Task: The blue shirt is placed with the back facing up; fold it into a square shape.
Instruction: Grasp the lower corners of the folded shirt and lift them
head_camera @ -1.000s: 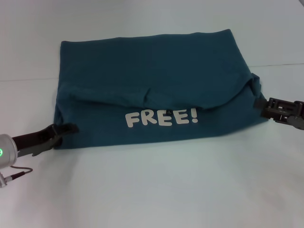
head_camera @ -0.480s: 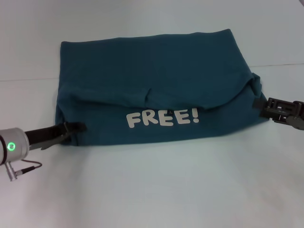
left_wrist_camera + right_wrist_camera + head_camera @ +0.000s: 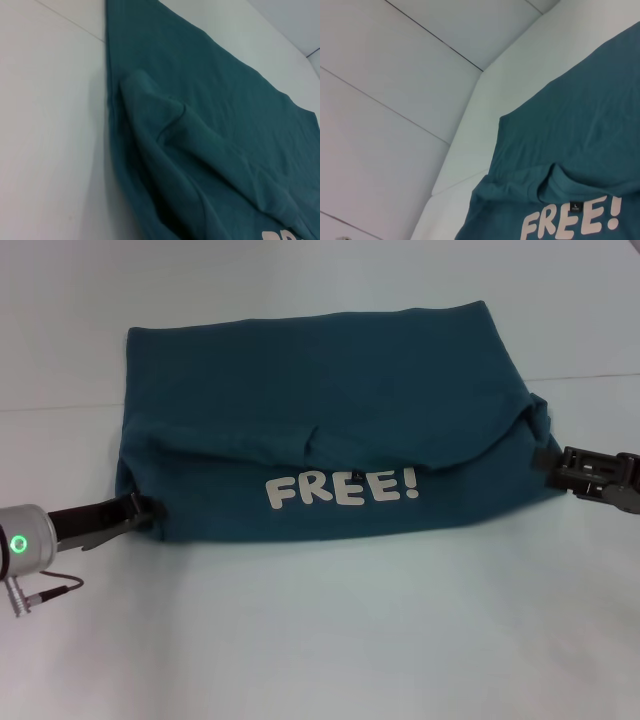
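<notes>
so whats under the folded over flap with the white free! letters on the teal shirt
More of the dark teal-blue cotton shirt lies beneath the lettered flap, extending behind it. Whatever lies directly under the flap is covered. Both grippers sit at its side edges.

White table [image 3: 330,640]: blue shirt [image 3: 330,400] (folded) on top.

Legible text: "FREE!" in white block letters, printed on the folded-over near panel of the blue shirt [image 3: 330,410]. In the head view the word lies between the left end effector [image 3: 143,510] and the right end effector [image 3: 545,457], nearer the middle of the cloth than either.

In the right wrist view, a small dark neck tag [image 3: 575,206] sits just above the lettering and bears a white "L".

In the left wrist view, only a white fragment of lettering shows; not readable.
</notes>
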{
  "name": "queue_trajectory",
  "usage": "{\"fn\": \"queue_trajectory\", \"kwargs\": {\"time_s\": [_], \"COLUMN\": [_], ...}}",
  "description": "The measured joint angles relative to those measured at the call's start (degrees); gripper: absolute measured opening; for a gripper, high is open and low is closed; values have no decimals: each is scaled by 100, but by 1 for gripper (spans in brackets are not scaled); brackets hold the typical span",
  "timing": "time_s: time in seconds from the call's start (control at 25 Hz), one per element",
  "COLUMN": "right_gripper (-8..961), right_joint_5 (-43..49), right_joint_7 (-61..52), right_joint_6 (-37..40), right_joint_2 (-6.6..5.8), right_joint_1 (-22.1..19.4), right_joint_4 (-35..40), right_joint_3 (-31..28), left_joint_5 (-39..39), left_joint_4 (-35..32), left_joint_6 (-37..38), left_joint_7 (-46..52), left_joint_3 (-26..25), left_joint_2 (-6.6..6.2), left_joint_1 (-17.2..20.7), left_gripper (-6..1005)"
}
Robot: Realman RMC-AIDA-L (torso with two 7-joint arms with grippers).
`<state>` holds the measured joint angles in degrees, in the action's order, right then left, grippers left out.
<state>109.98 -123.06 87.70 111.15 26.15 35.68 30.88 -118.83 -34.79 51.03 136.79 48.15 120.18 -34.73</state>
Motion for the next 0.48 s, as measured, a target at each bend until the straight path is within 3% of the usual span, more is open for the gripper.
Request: {"fn": "queue_trajectory", "kwargs": {"time_s": [0.2, 0.4, 0.48], "right_gripper": [792, 792, 792], "right_joint_5": [357, 1529, 1987], "right_joint_7": [-278, -1030, -1220], "right_joint_6": [-87, -573, -777], "right_joint_2": [-121, -514, -616], "right_joint_1": [108, 624, 835], "right_joint_4": [51, 93, 123], "right_joint_3": [26, 42, 41], "left_joint_5": [18, 40, 41], "left_joint_4": [-58, -218, -258], "left_joint_6": [312, 654, 723], "left_joint_7": [0, 95, 109], "left_joint_3": [-55, -79, -103], "left_joint_2": [-55, -108, -109], "left_joint_1": [-17, -48, -50], "left_gripper": [128, 63, 50]}}
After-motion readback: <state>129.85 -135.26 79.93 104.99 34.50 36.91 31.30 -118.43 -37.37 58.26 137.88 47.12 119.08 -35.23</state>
